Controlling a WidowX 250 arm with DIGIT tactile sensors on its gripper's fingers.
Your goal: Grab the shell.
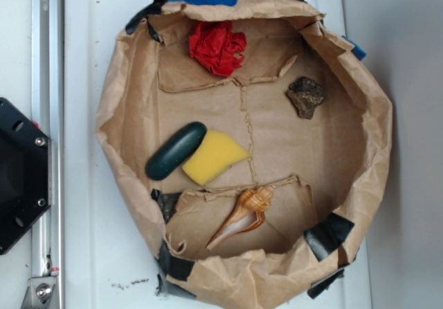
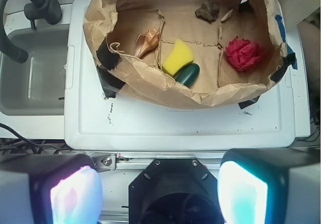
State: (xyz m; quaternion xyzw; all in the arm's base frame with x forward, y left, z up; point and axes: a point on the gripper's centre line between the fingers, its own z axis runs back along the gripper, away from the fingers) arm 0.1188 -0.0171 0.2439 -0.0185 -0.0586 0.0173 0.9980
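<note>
1. Gripper [image 2: 159,184]: nearest the wrist camera, at its 6 o'clock edge. Two glowing pads [image 2: 75,194] stand wide apart with nothing between them. It sits well apart from the goods and does not appear in the exterior view.
2. Shell [image 1: 246,215]: orange-brown with cream stripes, lying flat on the basin floor at 6 o'clock in the exterior view, point aimed toward 7 o'clock. Untouched.
3. Paper basin [image 1: 111,115]: crumpled brown wall, rising just beside the shell's tip.
4. Sponge [image 1: 211,158]: yellow, near the shell at its 11 o'clock, touching a dark green oblong [image 1: 176,150].
5. Rock [image 1: 305,96]: rough and dark, at 2 o'clock, well apart.
6. Red crumpled wad [image 1: 218,47]: at 12 o'clock.
7. Hazards, judged: the glossy taper may slip from the pads if pinched near the point; a descent close to the wall may snag paper.
</note>
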